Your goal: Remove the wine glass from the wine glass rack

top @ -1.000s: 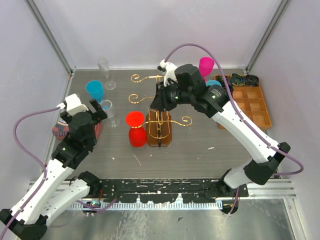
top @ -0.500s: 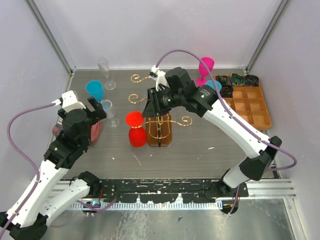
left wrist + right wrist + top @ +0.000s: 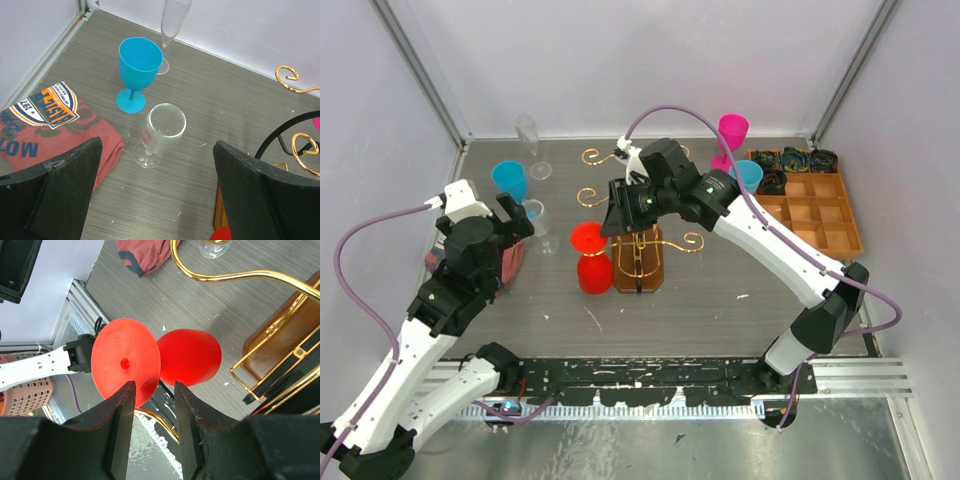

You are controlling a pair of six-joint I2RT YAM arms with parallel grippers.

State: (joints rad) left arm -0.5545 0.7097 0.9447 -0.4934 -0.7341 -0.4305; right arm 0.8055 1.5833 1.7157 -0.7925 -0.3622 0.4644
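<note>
Wine glass (image 3: pixel 590 256) inverted on wine glass rack (image 3: pixel 640 264)

Plain white walls (image 3: pixel 620 60) close in my workspace on three sides, meeting at bare metal corner posts (image 3: pixel 420 70). Beneath me lies a grey wood-grain tabletop (image 3: pixel 720 290), scuffed with small white flecks. A ribbed aluminium rail (image 3: pixel 880 375) runs along its near edge, with a dull metal sheet (image 3: pixel 720 445) just outside it. The light is soft and even, and shadows are faint.
</note>
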